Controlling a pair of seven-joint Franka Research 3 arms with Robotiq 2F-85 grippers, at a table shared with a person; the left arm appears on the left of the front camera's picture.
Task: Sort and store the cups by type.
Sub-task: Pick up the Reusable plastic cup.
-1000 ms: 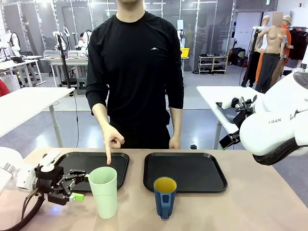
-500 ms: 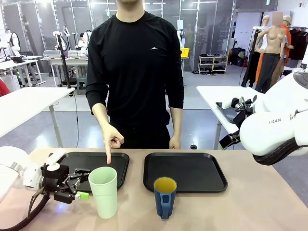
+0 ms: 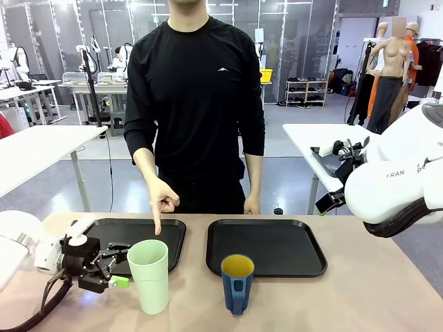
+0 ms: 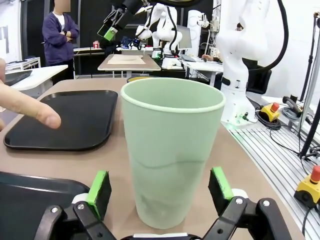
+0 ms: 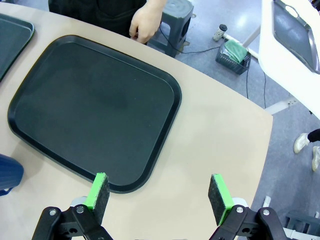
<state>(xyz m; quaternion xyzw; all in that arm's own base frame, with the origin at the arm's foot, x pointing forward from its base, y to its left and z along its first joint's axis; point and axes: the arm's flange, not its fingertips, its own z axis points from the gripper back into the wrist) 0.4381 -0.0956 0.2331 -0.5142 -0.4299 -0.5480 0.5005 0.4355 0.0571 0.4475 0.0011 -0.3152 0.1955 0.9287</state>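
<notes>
Presently the tumbler (image 3: 149, 275) stands upright on the table (image 3: 374, 290), just in front of the near right corner of the left tray (image 3: 173, 232). It is tall, pale mint green and handleless, with a slight taper toward the base and a plain, smooth wall. The mug (image 3: 237, 283) is shorter and dark blue with a yellow inside. It stands upright just before the near edge of the right tray (image 3: 266, 245), handle turned toward the robot's side. The two cups are near each other but apart.

Left tool (image 3: 118, 265): wide open, low over the table beside the tumbler. In the left wrist view its green pads (image 4: 99, 186) sit one on each side of the tumbler with a gap on both sides — nothing is gripped.

Right tool (image 5: 159, 192): wide open and empty, held high over the near right corner of the right tray.

The person's hand (image 3: 163, 200) points one finger down at the left tray.

Surface: tan, matte tabletop; both trays are black with rounded corners and raised rims. Room: grey floor, white tables on either side, shelving and other workbenches farther back — a stool (image 5: 175, 12) stands beside the person.
</notes>
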